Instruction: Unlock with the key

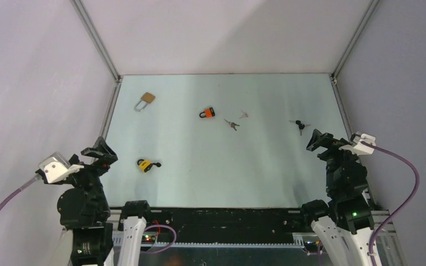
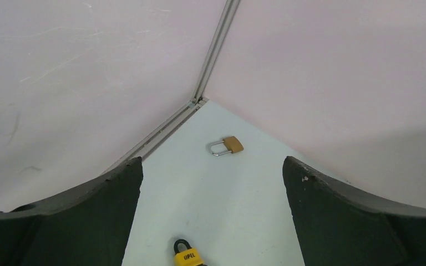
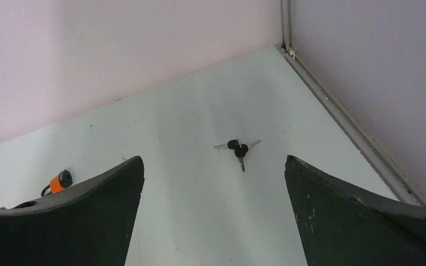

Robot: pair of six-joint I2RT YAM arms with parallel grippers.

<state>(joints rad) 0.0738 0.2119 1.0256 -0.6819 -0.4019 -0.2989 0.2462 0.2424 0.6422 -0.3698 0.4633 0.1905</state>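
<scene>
Three padlocks lie on the pale table: a yellow padlock [image 1: 145, 165] [image 2: 187, 256] at the near left, a brass padlock [image 1: 145, 101] [image 2: 227, 146] at the far left, an orange padlock [image 1: 207, 113] [image 3: 60, 182] in the middle back. A bunch of black-headed keys [image 1: 299, 125] [image 3: 238, 148] lies at the right. Small silver keys [image 1: 232, 124] and one loose key [image 1: 243, 115] lie right of the orange padlock. My left gripper [image 1: 101, 151] [image 2: 212, 221] hangs open just left of the yellow padlock. My right gripper [image 1: 320, 138] [image 3: 215, 221] is open, near the black-headed keys. Neither holds anything.
White enclosure walls with metal corner rails [image 1: 112, 102] [image 1: 339, 102] border the table on three sides. The arm bases [image 1: 136, 221] [image 1: 333, 219] and a cable rail sit at the near edge.
</scene>
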